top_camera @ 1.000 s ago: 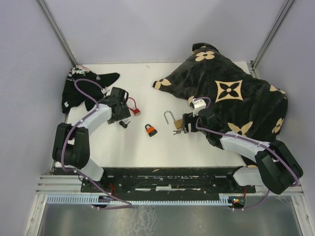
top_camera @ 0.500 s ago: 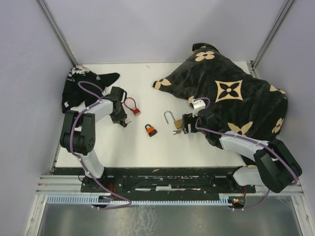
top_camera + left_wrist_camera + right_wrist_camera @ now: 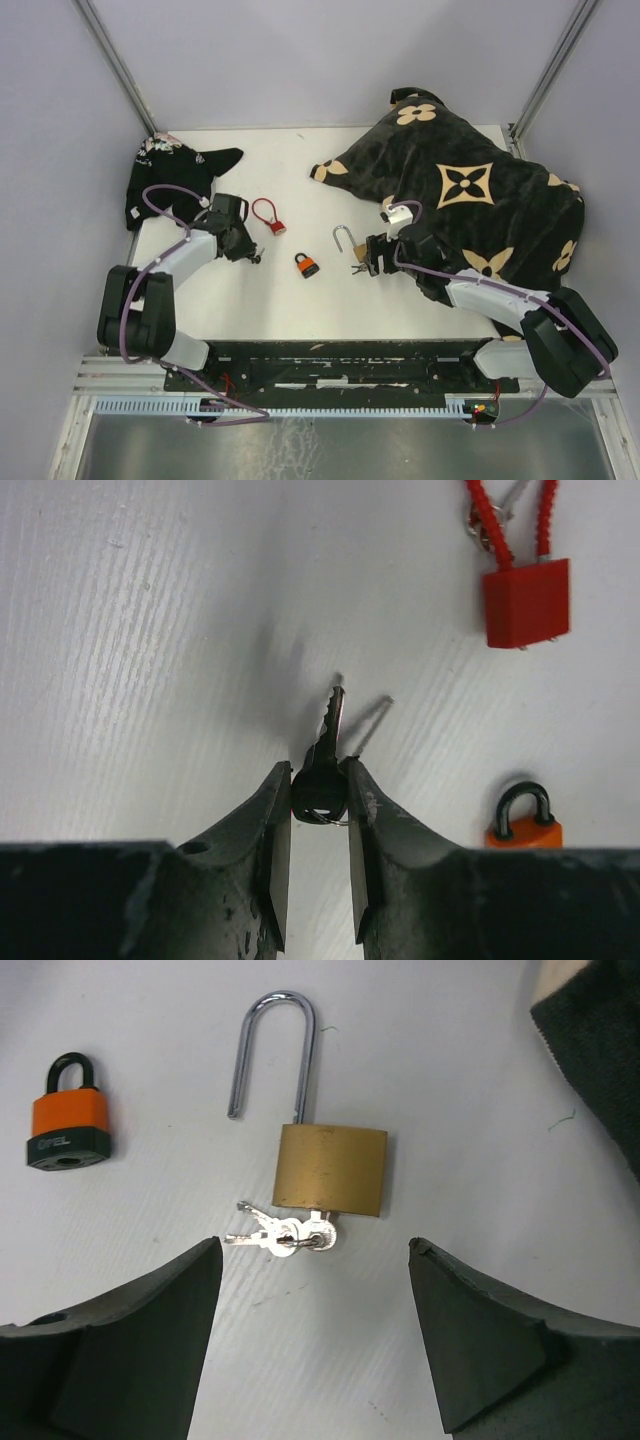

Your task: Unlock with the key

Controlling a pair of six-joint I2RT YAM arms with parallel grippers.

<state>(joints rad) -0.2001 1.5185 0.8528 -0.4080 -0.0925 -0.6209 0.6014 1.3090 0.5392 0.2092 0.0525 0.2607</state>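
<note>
A small key (image 3: pixel 322 780) with a black head is held just above the white table, its blade pointing away from the wrist camera. My left gripper (image 3: pixel 318 775) is shut on that head, one finger touching each side; from above it sits at the left (image 3: pixel 250 252). An orange padlock (image 3: pixel 306 264) with a black shackle rests mid-table, also low right in the left wrist view (image 3: pixel 523 820). A brass padlock (image 3: pixel 331 1168) lies with its shackle swung open and a bunch of silver keys (image 3: pixel 285 1235) in its base. My right gripper (image 3: pixel 315 1250) stands wide open just short of those keys.
A red padlock (image 3: pixel 272 220) with a red cable loop lies beyond the left gripper. A dark cloth with beige flower prints (image 3: pixel 470 200) covers the back right, under the right arm. A black patterned cloth (image 3: pixel 170 180) is bunched at the back left corner.
The left gripper's fingers have come together onto the black-headed key, and the left arm has shifted a little. The right arm has barely moved.
</note>
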